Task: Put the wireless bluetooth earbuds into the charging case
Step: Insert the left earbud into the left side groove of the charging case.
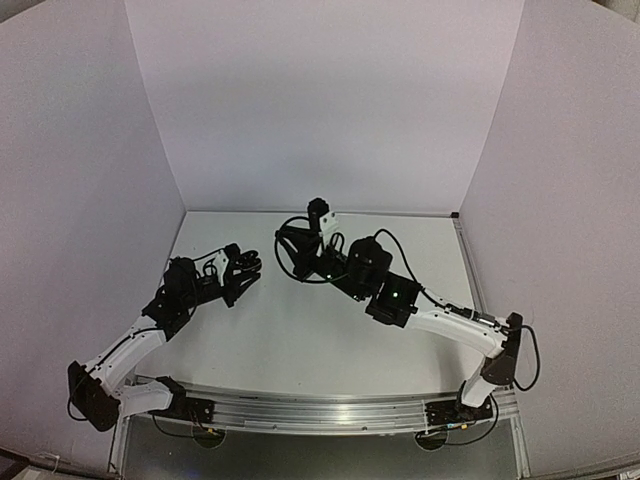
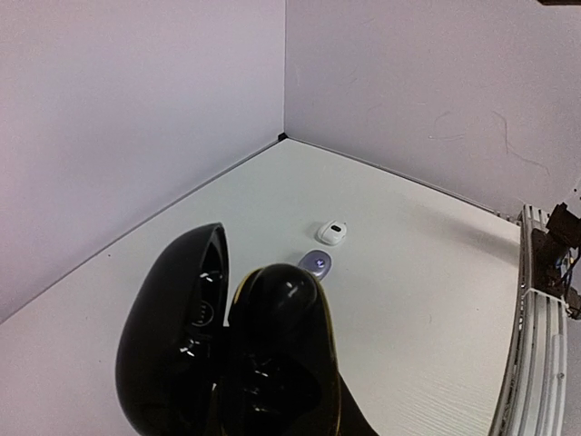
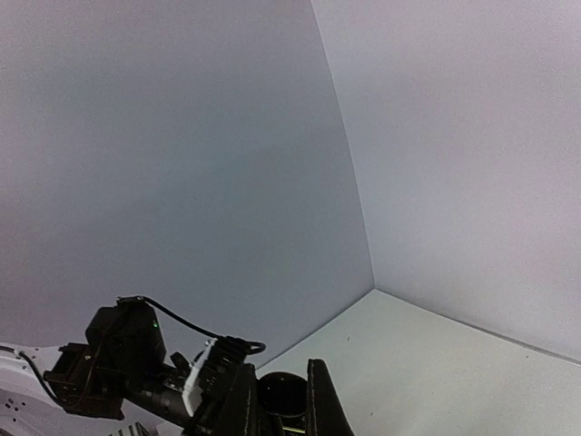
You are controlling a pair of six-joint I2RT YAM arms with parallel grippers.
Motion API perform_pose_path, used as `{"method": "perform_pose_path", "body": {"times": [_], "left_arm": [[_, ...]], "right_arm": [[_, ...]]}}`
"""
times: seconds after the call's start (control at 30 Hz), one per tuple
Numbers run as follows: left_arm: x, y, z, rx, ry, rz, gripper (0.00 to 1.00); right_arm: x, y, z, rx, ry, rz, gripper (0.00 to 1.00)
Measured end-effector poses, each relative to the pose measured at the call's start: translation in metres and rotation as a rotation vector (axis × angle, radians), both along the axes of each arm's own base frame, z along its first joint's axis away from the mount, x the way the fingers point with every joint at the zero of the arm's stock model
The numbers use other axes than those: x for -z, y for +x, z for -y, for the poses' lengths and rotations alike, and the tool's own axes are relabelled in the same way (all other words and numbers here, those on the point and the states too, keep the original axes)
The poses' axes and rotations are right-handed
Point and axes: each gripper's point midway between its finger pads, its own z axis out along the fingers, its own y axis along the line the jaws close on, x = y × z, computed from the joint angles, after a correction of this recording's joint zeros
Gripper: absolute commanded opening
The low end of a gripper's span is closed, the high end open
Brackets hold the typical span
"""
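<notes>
My left gripper [image 1: 243,268] is shut on the black charging case [image 2: 283,313]. Its fingers clamp the case body from both sides, and the open lid [image 2: 172,336] hangs to the left. The inside of the case is too dark to read. My right gripper [image 1: 290,250] hovers just right of the case, a little above the table. In the right wrist view the right gripper [image 3: 281,401] is open, with a gap between its fingertips. I see two earbuds on the table, one white and one purple.
In the left wrist view, a small white earbud and a purple one [image 2: 316,263] lie on the white table [image 2: 427,300] beyond the held case. The right arm hides them from above. Purple walls [image 1: 320,100] enclose three sides. A metal rail [image 1: 320,410] runs along the near edge.
</notes>
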Motion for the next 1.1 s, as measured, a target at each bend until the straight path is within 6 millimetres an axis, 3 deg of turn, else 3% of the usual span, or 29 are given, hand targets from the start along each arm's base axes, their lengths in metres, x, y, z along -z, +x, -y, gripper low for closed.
{"method": "perform_pose_path", "body": {"times": [0.13,0.37,0.57,0.83,1.1], "left_arm": [[0.002,0.012,0.01,-0.012,0.009,0.057,0.0],[-0.01,0.008,0.023,-0.009,-0.013,0.129,0.0],[-0.022,0.011,0.025,-0.004,-0.025,0.213,0.0],[-0.028,-0.002,0.035,0.088,-0.044,0.341,0.0],[-0.027,-0.006,0.039,0.097,-0.087,0.262,0.0]], "right_arm": [[-0.002,-0.008,-0.015,-0.052,0.029,0.036,0.0],[0.002,-0.028,-0.029,-0.132,0.047,0.147,0.0],[0.009,-0.029,-0.034,-0.118,0.034,0.238,0.0],[0.011,-0.027,-0.031,-0.062,0.048,0.324,0.0],[0.04,-0.023,-0.051,-0.027,0.022,0.319,0.0]]}}
